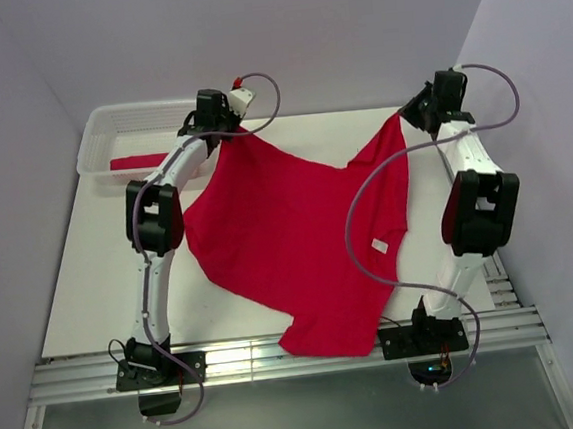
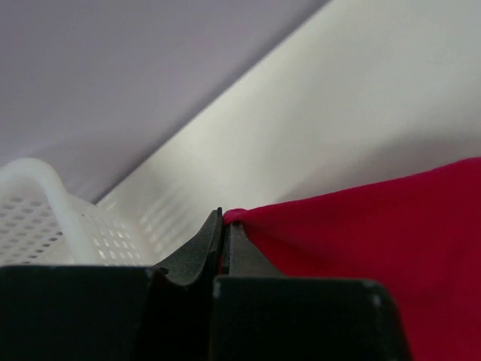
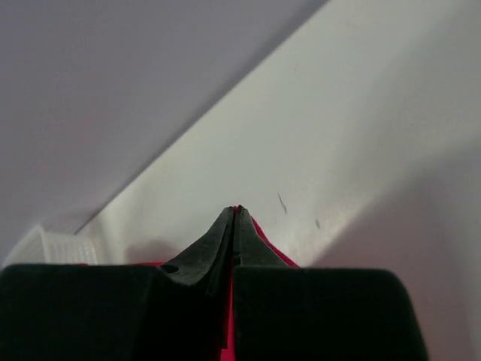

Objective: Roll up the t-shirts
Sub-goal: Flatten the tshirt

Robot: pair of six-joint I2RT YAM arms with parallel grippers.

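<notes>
A crimson-red t-shirt [image 1: 299, 238] hangs spread between both grippers over the white table, its lower part draped past the near edge. My left gripper [image 1: 231, 131] is shut on the shirt's far left corner; the left wrist view shows its tips [image 2: 224, 216] pinching the red cloth [image 2: 376, 241]. My right gripper [image 1: 401, 114] is shut on the far right corner; the right wrist view shows a red edge [image 3: 263, 233] between its tips [image 3: 237, 210]. A second red t-shirt [image 1: 140, 163] lies rolled in the white mesh basket [image 1: 108, 125].
The basket stands at the far left corner of the table and shows in the left wrist view [image 2: 45, 218]. A white label [image 1: 379, 246] shows on the spread shirt. Grey walls close the back and sides. Aluminium rails [image 1: 279, 361] run along the near edge.
</notes>
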